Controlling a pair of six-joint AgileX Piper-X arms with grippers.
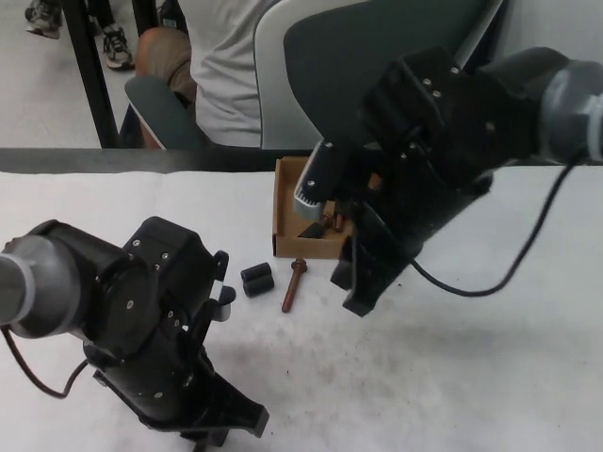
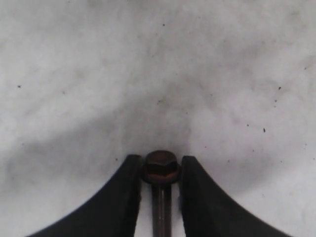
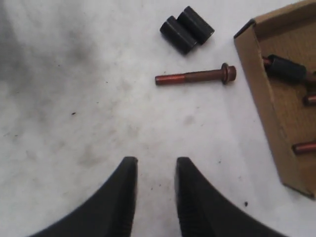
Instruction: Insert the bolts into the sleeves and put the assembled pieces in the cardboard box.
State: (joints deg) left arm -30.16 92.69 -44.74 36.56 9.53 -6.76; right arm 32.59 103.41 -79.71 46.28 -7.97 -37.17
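Pinching one bolt (image 2: 161,207) at its head, the left gripper (image 2: 160,162) is held over the bench (image 2: 98,74). The right gripper (image 3: 155,165) is kept narrowly parted, nothing between its fingers. Two black sleeves (image 3: 186,28) are laid touching, one loose bolt (image 3: 195,77) just beside them, near the cardboard box (image 3: 261,98). Three pieces are counted inside, one sleeved piece (image 3: 286,69) among them.

A robot lab; arms (image 1: 141,301) at a white bench (image 1: 471,377); office chair (image 1: 330,66) behind.
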